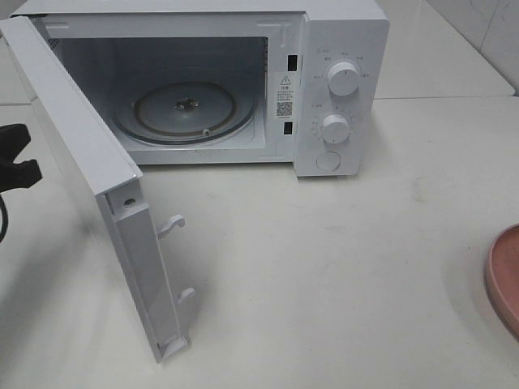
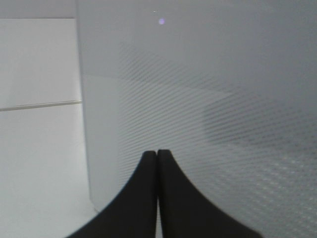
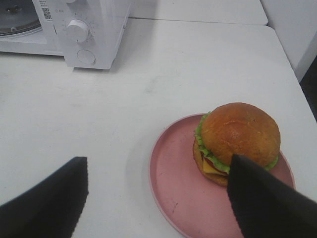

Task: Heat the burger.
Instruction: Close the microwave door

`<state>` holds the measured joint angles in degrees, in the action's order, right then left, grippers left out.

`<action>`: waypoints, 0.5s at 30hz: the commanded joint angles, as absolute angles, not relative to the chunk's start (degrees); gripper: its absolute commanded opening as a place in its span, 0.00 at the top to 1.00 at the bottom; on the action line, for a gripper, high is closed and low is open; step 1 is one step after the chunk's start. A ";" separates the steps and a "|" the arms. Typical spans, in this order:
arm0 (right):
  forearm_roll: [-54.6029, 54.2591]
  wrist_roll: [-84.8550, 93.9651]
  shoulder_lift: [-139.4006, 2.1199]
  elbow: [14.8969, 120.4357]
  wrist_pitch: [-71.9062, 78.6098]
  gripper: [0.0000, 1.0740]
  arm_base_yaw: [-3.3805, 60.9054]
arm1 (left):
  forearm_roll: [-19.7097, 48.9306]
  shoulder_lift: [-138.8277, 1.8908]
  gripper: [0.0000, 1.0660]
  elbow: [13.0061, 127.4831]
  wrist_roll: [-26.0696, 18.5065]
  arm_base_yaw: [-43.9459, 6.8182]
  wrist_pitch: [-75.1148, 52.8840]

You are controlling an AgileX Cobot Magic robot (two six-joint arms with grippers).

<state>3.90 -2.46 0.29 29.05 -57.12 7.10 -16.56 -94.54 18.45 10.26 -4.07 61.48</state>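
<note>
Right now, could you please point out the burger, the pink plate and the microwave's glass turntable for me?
burger (image 3: 240,131), right wrist view, on the top of its domed bun.
pink plate (image 3: 173,183), right wrist view, on its bare surface beside the burger.
glass turntable (image 1: 162,113), exterior high view, on the glass, off centre.

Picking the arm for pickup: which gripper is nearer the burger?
Right. The right gripper hangs open over the pink plate beside the burger; the left gripper is shut just short of the microwave door.
</note>
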 commanded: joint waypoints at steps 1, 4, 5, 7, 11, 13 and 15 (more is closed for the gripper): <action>3.78 -1.95 2.01 28.76 -56.89 0.30 6.70 | -14.04 -95.97 1.00 21.03 10.08 -8.42 62.51; 3.78 -1.95 2.01 28.76 -56.89 0.30 6.70 | -13.41 -96.89 1.00 22.46 10.14 -9.91 62.57; 3.78 -1.95 2.01 28.76 -56.89 0.30 6.70 | -13.18 -97.35 1.00 23.03 10.14 -10.43 62.51; 3.78 -1.95 2.01 28.76 -56.89 0.30 6.70 | -12.49 -98.32 1.00 24.47 10.14 -11.57 62.45; 3.78 -1.95 2.01 28.76 -56.89 0.30 6.70 | -9.40 -100.21 1.00 28.02 10.14 -15.18 62.22; 3.78 -1.95 2.01 28.76 -56.89 0.30 6.70 | -7.85 -101.18 1.00 29.79 10.14 -16.90 62.11; 3.78 -1.95 2.01 28.76 -56.89 0.30 6.70 | -7.22 -101.81 1.00 30.60 10.14 -17.53 62.11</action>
